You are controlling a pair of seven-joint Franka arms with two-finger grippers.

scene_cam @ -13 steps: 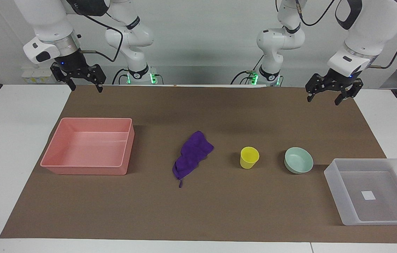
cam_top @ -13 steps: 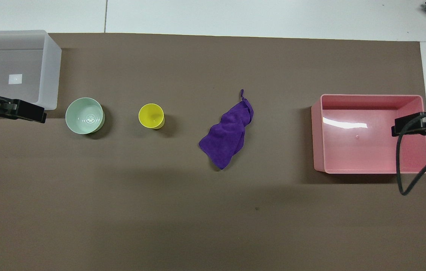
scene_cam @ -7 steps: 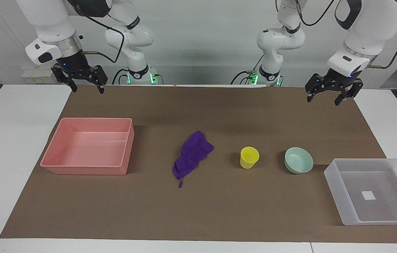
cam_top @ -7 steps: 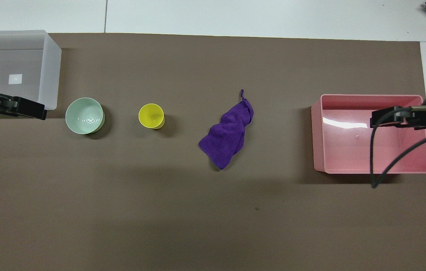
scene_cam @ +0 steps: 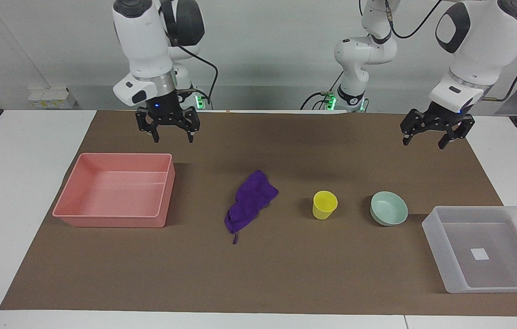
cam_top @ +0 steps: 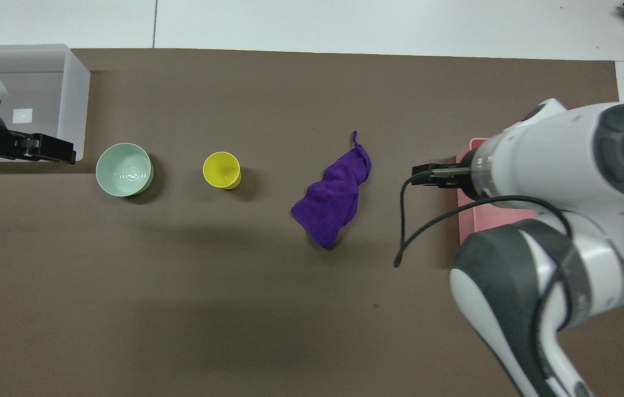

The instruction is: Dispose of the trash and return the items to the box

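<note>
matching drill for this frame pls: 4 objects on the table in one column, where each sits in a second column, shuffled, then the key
Things:
1. purple rag
2. yellow cup
3. mint bowl
4. frosted white box

Places:
A. at the left arm's end of the table, empty but for a white label on its floor
B. between the rag and the bowl, upright
C. between the pink tray and the cup, crumpled on the mat
D. between the cup and the frosted box

Pairs: 1-C, 2-B, 3-D, 4-A
</note>
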